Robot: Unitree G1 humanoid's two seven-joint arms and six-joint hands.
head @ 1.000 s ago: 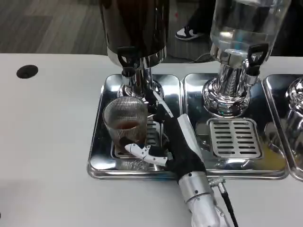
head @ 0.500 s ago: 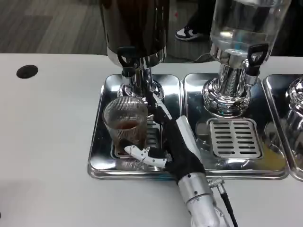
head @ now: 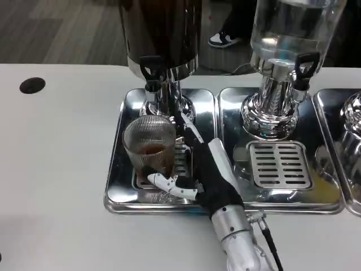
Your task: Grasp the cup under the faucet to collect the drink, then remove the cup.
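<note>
The ribbed glass cup (head: 150, 145), just left of the right hand (head: 198, 169) whose fingers are open around its side and base, already holds a little dark drink below the black faucet (head: 152, 72), so removing it remains.

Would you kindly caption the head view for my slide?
Right hand is open around a ribbed glass cup of dark drink under the dark dispenser's faucet.
</note>
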